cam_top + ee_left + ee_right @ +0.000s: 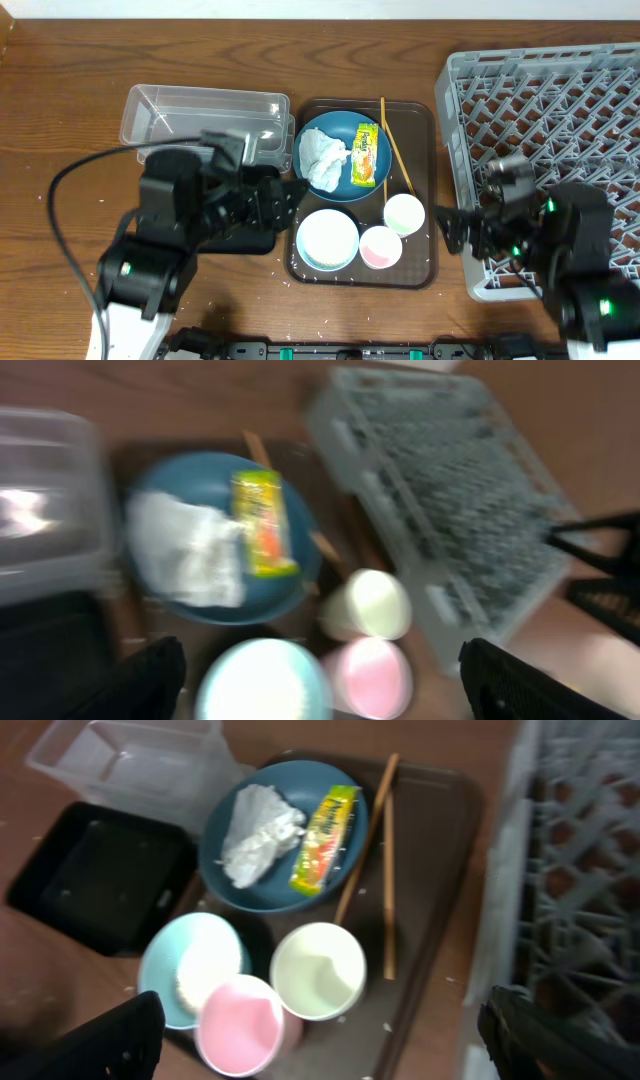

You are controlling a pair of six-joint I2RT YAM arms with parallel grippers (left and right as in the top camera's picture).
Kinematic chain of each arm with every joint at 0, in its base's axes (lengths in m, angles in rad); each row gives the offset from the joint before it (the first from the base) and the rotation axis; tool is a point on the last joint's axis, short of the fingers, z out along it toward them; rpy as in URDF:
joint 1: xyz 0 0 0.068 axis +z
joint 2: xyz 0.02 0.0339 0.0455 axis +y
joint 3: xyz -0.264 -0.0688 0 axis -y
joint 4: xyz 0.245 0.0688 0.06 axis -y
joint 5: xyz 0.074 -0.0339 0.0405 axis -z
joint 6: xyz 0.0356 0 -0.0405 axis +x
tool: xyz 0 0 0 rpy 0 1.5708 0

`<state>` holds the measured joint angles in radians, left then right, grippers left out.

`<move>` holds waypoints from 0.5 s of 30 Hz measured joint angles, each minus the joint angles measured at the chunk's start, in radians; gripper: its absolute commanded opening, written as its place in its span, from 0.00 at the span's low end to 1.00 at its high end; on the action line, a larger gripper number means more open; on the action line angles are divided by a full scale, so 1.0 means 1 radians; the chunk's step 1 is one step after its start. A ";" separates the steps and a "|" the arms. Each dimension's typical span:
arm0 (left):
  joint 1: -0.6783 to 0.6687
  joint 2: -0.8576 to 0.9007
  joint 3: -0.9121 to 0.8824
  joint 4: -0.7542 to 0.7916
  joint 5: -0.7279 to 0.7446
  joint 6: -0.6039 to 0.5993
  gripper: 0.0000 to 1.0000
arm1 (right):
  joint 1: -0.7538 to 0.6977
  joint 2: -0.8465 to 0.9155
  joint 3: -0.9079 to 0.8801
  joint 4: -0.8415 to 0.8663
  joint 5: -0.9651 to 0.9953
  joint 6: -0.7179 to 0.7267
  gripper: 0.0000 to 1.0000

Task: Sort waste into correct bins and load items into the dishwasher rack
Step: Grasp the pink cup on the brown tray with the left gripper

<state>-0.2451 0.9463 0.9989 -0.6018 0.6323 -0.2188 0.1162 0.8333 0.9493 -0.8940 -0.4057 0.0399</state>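
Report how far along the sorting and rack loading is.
Done: nothing visible; the dishwasher rack and clear tub look empty. In hand: nothing; the left gripper and right gripper are open and hold nothing. Left: the tissue and snack wrapper lie on the blue plate; that plate, the white bowl, green cup, pink cup and chopsticks all sit on the brown tray.

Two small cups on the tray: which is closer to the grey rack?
The green-inside cup, just below the chopsticks; the pink-inside cup sits farther off, beside the bowl.
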 measured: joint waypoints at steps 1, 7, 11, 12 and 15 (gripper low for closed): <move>-0.003 0.024 0.003 -0.002 0.038 -0.011 0.90 | 0.000 0.037 0.021 -0.020 -0.019 0.001 0.99; -0.140 0.180 0.005 -0.088 0.087 -0.032 0.80 | 0.000 0.158 0.045 -0.008 -0.011 0.093 0.99; -0.352 0.265 0.005 -0.098 -0.070 -0.039 0.77 | -0.006 0.203 0.047 -0.008 0.055 0.196 0.99; -0.404 0.284 0.005 -0.097 -0.119 -0.040 0.77 | -0.006 0.208 0.047 -0.007 0.068 0.215 0.99; -0.562 0.357 0.005 -0.084 -0.297 -0.042 0.68 | -0.006 0.212 0.047 -0.011 0.086 0.243 0.99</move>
<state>-0.8070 1.3033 1.0039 -0.6853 0.3355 -0.2611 0.1097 1.0454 0.9958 -0.9051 -0.3195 0.2832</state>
